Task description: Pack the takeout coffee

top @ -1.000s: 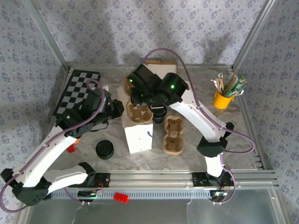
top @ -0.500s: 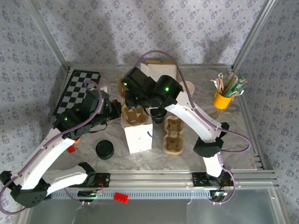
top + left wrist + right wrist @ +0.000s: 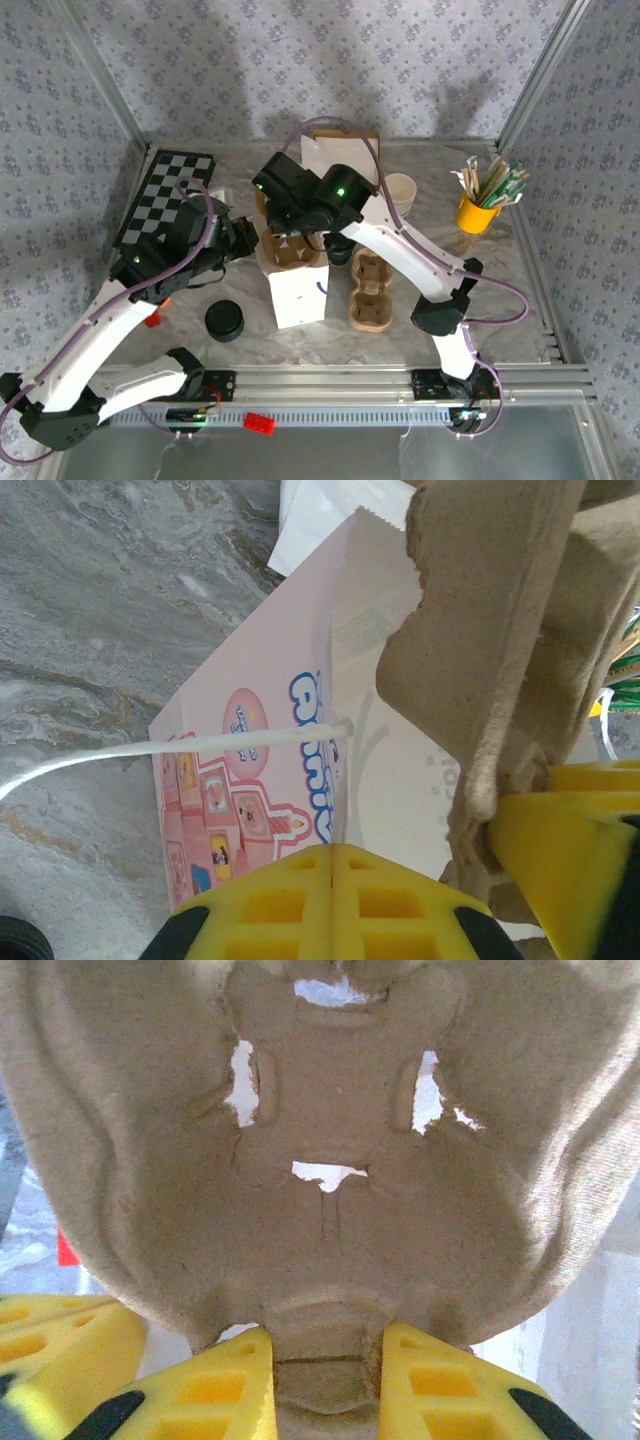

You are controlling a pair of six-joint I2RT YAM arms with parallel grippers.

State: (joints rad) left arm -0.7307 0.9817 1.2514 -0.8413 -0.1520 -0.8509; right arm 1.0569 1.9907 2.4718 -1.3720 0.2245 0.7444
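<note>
A white paper bag (image 3: 297, 297) stands open at the table's middle, its printed pink side (image 3: 240, 800) facing the left wrist camera. My left gripper (image 3: 250, 238) (image 3: 335, 855) is shut on the bag's rim. A brown pulp cup carrier (image 3: 290, 252) (image 3: 330, 1140) (image 3: 480, 630) hangs over the bag's mouth, and my right gripper (image 3: 290, 230) (image 3: 325, 1370) is shut on its middle tab. The takeout coffee (image 3: 340, 252) shows as a dark lid just right of the bag, mostly hidden under the right arm.
A second pulp carrier (image 3: 370, 292) lies right of the bag. A stack of black lids (image 3: 224, 321) sits at front left, cream cups (image 3: 400, 190) at back right, a yellow cup of stirrers (image 3: 478, 212) far right, a checkerboard (image 3: 165, 195) at back left.
The right arm has lowered the pulp carrier a little over the bag's mouth. My left gripper has closed on the bag's rim.
</note>
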